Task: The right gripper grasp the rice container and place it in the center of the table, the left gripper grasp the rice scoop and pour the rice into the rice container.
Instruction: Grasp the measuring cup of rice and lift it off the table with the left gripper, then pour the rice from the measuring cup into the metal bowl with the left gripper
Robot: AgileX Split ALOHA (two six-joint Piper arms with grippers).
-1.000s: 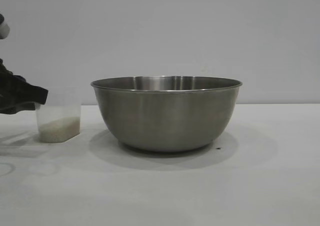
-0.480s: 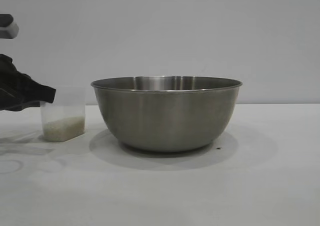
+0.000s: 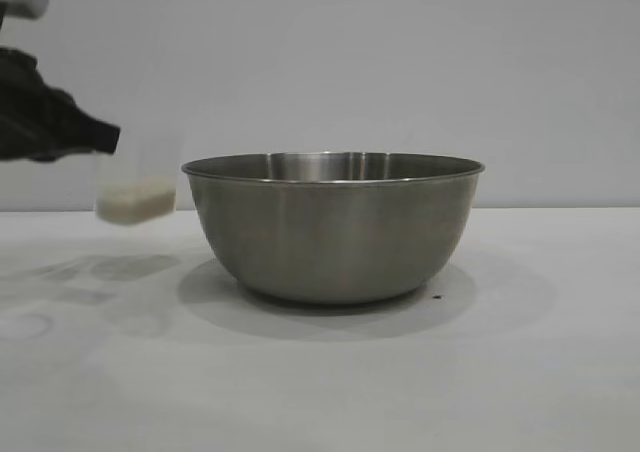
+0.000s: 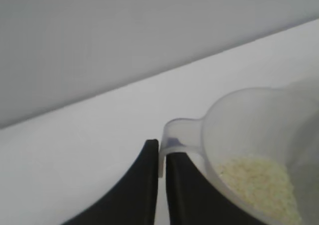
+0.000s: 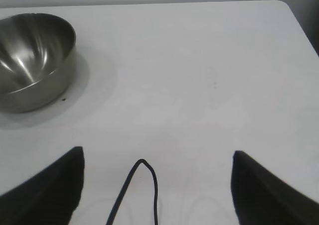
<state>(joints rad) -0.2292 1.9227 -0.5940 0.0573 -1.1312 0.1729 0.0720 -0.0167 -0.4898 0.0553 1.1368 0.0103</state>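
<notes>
The rice container, a large steel bowl, stands on the white table at the middle; it also shows in the right wrist view, empty inside. My left gripper at the far left is shut on the loop handle of the rice scoop and holds it in the air, left of the bowl and about level with its rim. In the left wrist view my gripper pinches the handle of the scoop, which holds rice. My right gripper is open over bare table, away from the bowl.
A black cable loops between my right gripper's fingers. The table's far corner shows in the right wrist view. A plain grey wall stands behind the table.
My left gripper has lifted the rice scoop off the table, up and slightly to the right toward the bowl. The bowl has not moved.
</notes>
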